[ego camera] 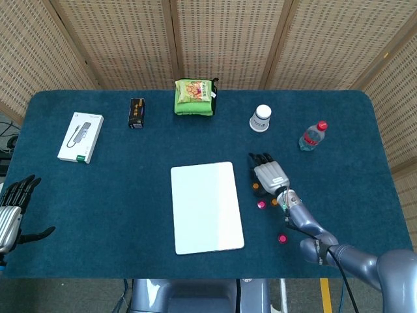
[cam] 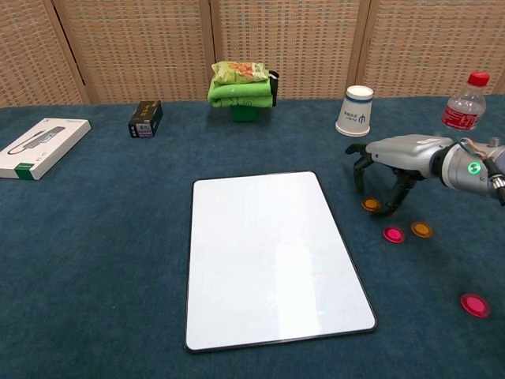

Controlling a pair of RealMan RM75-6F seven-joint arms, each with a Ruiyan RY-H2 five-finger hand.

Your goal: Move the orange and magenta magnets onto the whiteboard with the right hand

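Woven cane screens stand behind a dark blue table (cam: 95, 260), and near the middle of the frame lies the whiteboard (cam: 272, 257), bare and flat. My right hand (cam: 392, 162) hangs low over the cloth to the right of the board's upper corner, palm down, fingers (cam: 402, 193) curved downward with gaps between them and holding nothing; one fingertip comes down right beside the nearer orange magnet (cam: 370, 204), though I cannot tell whether it touches. From the head view that same hand (ego camera: 270, 175) covers part of this magnet (ego camera: 257, 187). A magenta magnet (cam: 393, 234) and a second orange magnet (cam: 421, 230) sit side by side just below and right of my hand, apart from each other, and another magenta magnet (cam: 474, 305) lies well off toward the lower right corner. All four rest on the cloth, none on the board. My left hand (ego camera: 14, 212) shows at the lower left edge of the head view, fingers spread and empty. Along the upper part of the table sit a white box (cam: 41, 147), a small black box (cam: 146, 118), a green snack bag (cam: 241, 85), a paper cup (cam: 356, 110) and a water bottle (cam: 465, 103).
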